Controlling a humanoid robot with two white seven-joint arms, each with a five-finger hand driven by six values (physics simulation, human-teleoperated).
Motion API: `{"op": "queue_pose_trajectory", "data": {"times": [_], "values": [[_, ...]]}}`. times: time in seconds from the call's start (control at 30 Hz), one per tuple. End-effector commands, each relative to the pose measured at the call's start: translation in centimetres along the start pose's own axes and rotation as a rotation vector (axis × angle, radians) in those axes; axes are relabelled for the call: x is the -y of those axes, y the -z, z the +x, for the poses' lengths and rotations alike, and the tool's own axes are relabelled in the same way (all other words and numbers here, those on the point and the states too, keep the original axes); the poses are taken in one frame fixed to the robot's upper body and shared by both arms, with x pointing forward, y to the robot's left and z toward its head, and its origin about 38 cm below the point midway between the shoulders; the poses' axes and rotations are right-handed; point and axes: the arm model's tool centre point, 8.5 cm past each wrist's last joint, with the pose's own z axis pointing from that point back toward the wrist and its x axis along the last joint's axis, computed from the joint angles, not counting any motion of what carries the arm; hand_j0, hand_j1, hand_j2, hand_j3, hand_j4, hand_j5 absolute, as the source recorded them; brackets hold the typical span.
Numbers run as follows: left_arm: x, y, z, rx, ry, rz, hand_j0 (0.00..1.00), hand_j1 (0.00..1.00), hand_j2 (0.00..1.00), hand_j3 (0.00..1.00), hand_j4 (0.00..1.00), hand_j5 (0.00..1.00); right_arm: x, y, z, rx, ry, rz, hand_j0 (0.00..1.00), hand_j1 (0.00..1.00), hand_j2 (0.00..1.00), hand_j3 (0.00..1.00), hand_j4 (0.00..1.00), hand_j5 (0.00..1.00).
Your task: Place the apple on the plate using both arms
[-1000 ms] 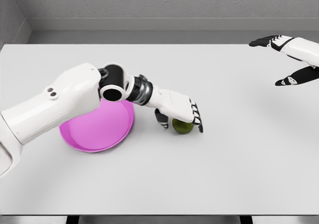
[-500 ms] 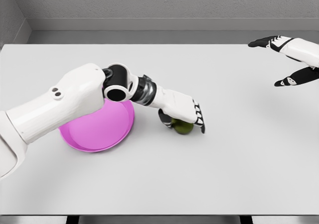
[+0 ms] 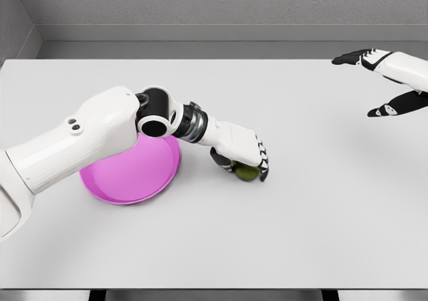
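Note:
A green apple (image 3: 247,173) lies on the white table just right of the pink plate (image 3: 127,174). My left hand (image 3: 242,164) covers it from above, fingers curled down over its far and right sides and thumb on its left, so only the apple's lower front shows. The left forearm passes over the plate's upper right rim. My right hand (image 3: 374,80) hovers at the far right edge of the head view, fingers spread, holding nothing.
The white table (image 3: 301,234) runs to a grey wall at the back and a dark front edge at the bottom. Nothing else stands on it.
The left hand has closed tighter around the apple and shifted slightly left and down with it. The right hand has barely moved.

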Motion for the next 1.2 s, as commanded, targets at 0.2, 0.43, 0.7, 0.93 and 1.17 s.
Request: {"op": "queue_pose_trajectory", "data": {"times": [0.2, 0.43, 0.7, 0.93, 1.17], "values": [[0.3, 0.1, 0.1, 0.002, 0.001, -0.009, 0.47, 0.47, 0.47, 0.47, 0.47, 0.47, 0.7, -0.7, -0.1, -0.016, -0.012, 0.001, 1.00, 1.00, 1.00, 1.00, 1.00, 1.00], [-0.5, -3.6, -0.4, -0.007, -0.019, 0.041, 0.41, 0.41, 0.41, 0.41, 0.41, 0.41, 0.8, -0.8, -0.1, -0.017, -0.014, 0.001, 1.00, 1.00, 1.00, 1.00, 1.00, 1.00], [4.7, -24.1, -2.2, -0.284, -0.204, 0.148, 0.41, 0.41, 0.41, 0.41, 0.41, 0.41, 1.0, -1.2, 0.0, -0.022, -0.022, 0.011, 1.00, 1.00, 1.00, 1.00, 1.00, 1.00], [9.2, -25.9, -1.6, -0.330, -0.286, 0.090, 0.42, 0.42, 0.42, 0.42, 0.42, 0.42, 0.8, -1.1, 0.0, -0.021, -0.021, 0.014, 1.00, 1.00, 1.00, 1.00, 1.00, 1.00], [9.7, -25.4, -1.5, -0.320, -0.300, 0.089, 0.85, 0.85, 0.85, 0.85, 0.85, 0.85, 0.8, -1.0, 0.1, -0.016, -0.020, 0.014, 1.00, 1.00, 1.00, 1.00, 1.00, 1.00]]}}
